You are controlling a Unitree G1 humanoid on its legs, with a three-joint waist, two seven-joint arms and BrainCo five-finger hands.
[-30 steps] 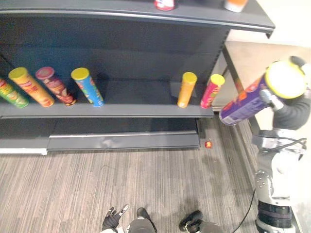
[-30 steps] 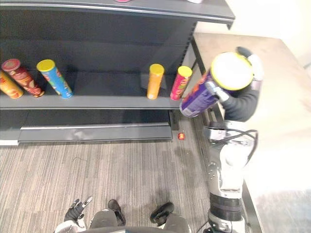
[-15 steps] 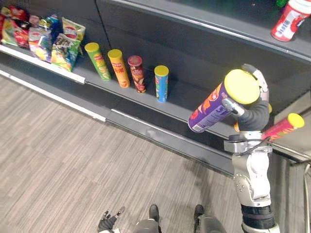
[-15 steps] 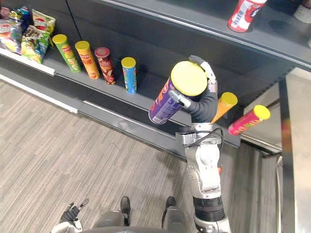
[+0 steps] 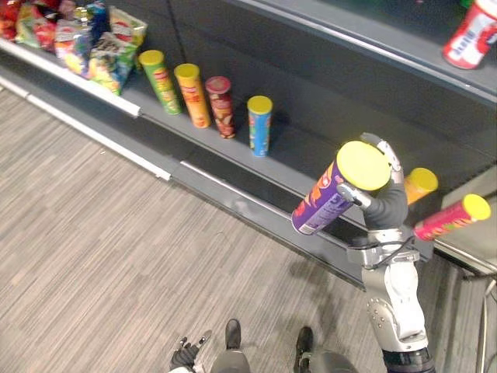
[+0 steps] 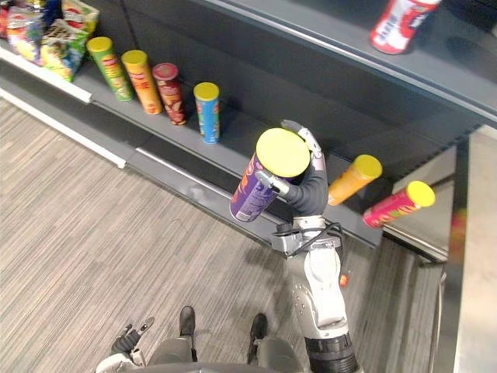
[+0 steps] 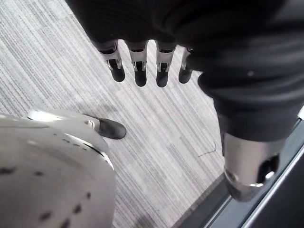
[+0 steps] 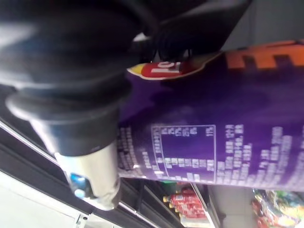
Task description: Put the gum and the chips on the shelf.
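The right hand [image 6: 308,185] has fingers and thumb curled round a purple chips can [image 5: 320,205] near its yellow lid, holding it tilted in the air at about 4 o'clock, in front of the lower shelf [image 5: 299,149]. On that shelf stand a green can [image 5: 161,81], an orange can [image 5: 192,95], a red can [image 5: 221,106] and a blue can [image 5: 259,124], with chip bags [image 5: 109,54] at 10 o'clock. A yellow-lidded orange can [image 5: 420,185] and a pink can [image 5: 450,219] stand at 3 o'clock. A red-and-white canister [image 5: 470,35], possibly chips too, is at 1 o'clock. The left hand [image 7: 137,71] hangs at 6 o'clock over the carpet [image 5: 93,233], fingers relaxed, empty
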